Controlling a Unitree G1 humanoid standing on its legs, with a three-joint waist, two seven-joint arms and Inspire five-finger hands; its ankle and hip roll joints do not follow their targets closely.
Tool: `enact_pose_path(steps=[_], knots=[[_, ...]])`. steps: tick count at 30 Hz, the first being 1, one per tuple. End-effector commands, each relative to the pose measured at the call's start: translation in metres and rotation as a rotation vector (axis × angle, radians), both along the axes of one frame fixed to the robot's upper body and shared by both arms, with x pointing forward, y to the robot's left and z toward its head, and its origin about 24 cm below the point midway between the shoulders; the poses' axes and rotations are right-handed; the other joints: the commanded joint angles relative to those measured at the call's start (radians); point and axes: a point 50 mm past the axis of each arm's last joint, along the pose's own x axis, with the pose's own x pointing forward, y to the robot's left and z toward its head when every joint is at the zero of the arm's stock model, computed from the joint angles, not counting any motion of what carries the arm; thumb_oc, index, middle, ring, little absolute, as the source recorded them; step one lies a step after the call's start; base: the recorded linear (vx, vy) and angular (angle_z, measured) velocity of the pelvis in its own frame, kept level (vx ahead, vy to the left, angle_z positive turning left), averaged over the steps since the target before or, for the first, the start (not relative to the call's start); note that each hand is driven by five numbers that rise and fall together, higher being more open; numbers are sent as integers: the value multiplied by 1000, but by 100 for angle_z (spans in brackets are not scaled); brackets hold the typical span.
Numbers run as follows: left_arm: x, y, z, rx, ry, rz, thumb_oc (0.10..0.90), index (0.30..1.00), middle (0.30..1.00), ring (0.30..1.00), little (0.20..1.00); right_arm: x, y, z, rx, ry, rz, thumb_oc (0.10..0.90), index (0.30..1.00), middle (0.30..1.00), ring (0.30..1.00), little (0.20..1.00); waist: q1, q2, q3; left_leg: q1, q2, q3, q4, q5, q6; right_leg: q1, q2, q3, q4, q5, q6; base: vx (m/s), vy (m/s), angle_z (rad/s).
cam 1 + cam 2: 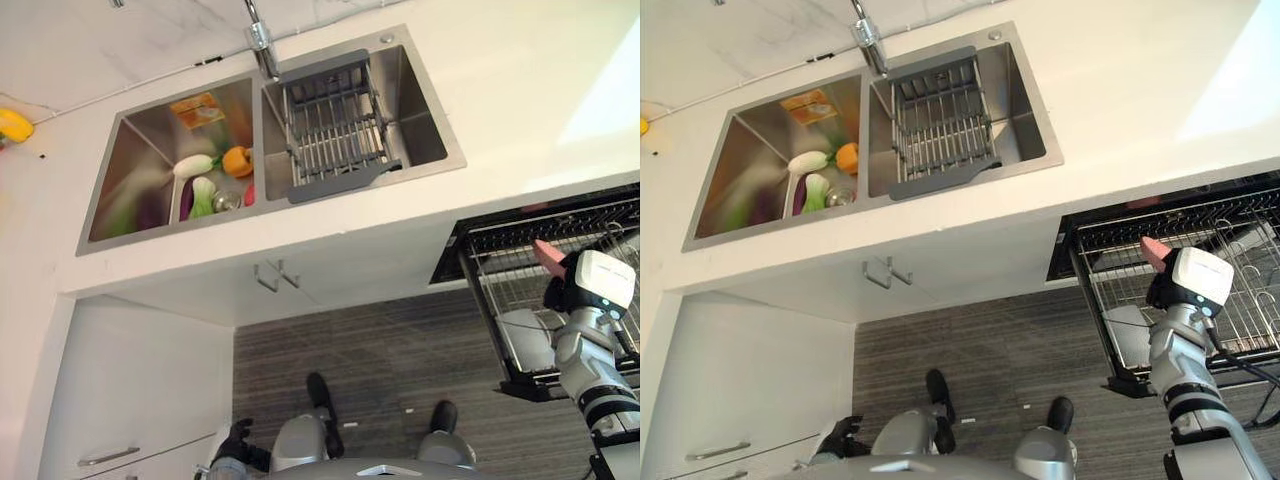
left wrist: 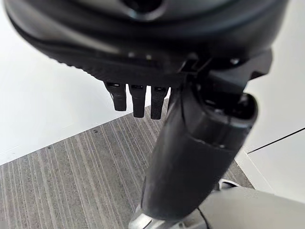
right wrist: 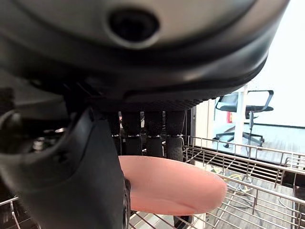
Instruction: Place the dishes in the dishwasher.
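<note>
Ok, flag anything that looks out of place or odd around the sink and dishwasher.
The left sink basin holds vegetables rather than dishes, which looks odd for a dishwashing job. Otherwise nothing stands out: the right hand pinches a pink plate over the pulled-out dishwasher rack, and the left hand hangs idle.

A pink plate [image 3: 171,186], smooth and round-edged, sits pinched in the right hand [image 1: 1185,285], thumb on one face and fingers [image 3: 153,138] on the other. It hangs over the dishwasher's pulled-out wire rack [image 1: 1240,250], rim poking up past the hand in the head views, just above the rack's wires. The rack is dark and gridded, jutting out under the white surface [image 1: 1140,110], and a pale dish [image 1: 1130,335] lies at its near corner.
</note>
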Motion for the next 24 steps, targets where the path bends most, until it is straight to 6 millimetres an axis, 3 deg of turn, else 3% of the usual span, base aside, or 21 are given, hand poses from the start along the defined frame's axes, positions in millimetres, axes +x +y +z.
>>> enact_pose_path(steps=[1, 4, 5, 7, 10, 14, 18, 21, 22, 24], knots=[[20, 4, 4, 48, -31, -59, 800, 900, 900, 900, 900, 19, -15, 61, -104, -240, 2, 800, 900, 900, 900, 900, 11, -13, -9, 77, 80, -32, 38, -63, -59, 0, -71, -28, 41, -74, 38, 15, -11, 7], [20, 5, 4, 50, -28, -58, 800, 900, 900, 900, 900, 18, -14, 66, -89, -272, 7, 800, 900, 900, 900, 900, 10, -16, -9, 83, 79, -31, 37, -65, -59, 4, -72, -28, 40, -73, 38, 4, 0, 2], [18, 8, 4, 58, -18, -44, 800, 900, 900, 900, 900, 18, -5, 80, 106, -483, 32, 800, 900, 900, 900, 900, 0, -26, -9, 95, 80, -26, 34, -70, -57, 13, -71, -25, 37, -73, 38, 0, 0, 0], [17, 10, 4, 66, -14, -42, 800, 900, 900, 900, 900, 18, 2, 88, 164, -567, 61, 800, 900, 900, 900, 900, -3, -29, -10, 98, 80, -24, 33, -72, -56, 14, -71, -24, 36, -73, 38, 0, 0, 0], [15, 16, 4, 86, -2, -35, 800, 900, 900, 900, 900, 4, 14, 109, 316, -774, 149, 800, 900, 900, 900, 900, -17, -46, -10, 108, 81, -17, 30, -78, -53, 14, -68, -18, 37, -73, 38, 0, 0, 0], [16, 19, 5, 93, -4, -12, 800, 900, 900, 900, 900, -22, 6, 124, 314, -912, 119, 800, 900, 900, 900, 900, -35, -63, -10, 118, 84, -8, 28, -82, -53, 17, -65, -11, 37, -72, 39, 3, 0, -1], [17, 22, 6, 103, -8, 20, 800, 900, 900, 900, 900, -43, -6, 114, 279, -955, -12, 800, 900, 900, 900, 900, -44, -73, -14, 124, 83, -1, 26, -86, -51, 13, -65, -4, 38, -71, 42, 5, 5, -4], [24, 23, 9, 122, -27, 26, 800, 900, 900, 900, 900, -72, -29, 73, 355, -905, -294, 800, 900, 900, 900, 900, -59, -82, -16, 126, 83, 4, 25, -91, -51, 5, -63, 5, 39, -68, 42, -7, 5, -3], [24, 23, 9, 122, -26, 25, 800, 900, 900, 900, 900, -72, -29, 73, 356, -905, -296, 800, 900, 900, 900, 900, -57, -82, -17, 125, 83, 4, 25, -91, -51, 4, -64, 6, 40, -69, 42, -18, 4, -10], [28, 22, 10, 121, -37, -5, 800, 900, 900, 900, 900, -95, -45, 58, 343, -860, -445, 800, 900, 900, 900, 900, -65, -81, -17, 121, 83, 3, 26, -92, -50, -3, -63, 9, 45, -69, 42, -14, 16, -12]])
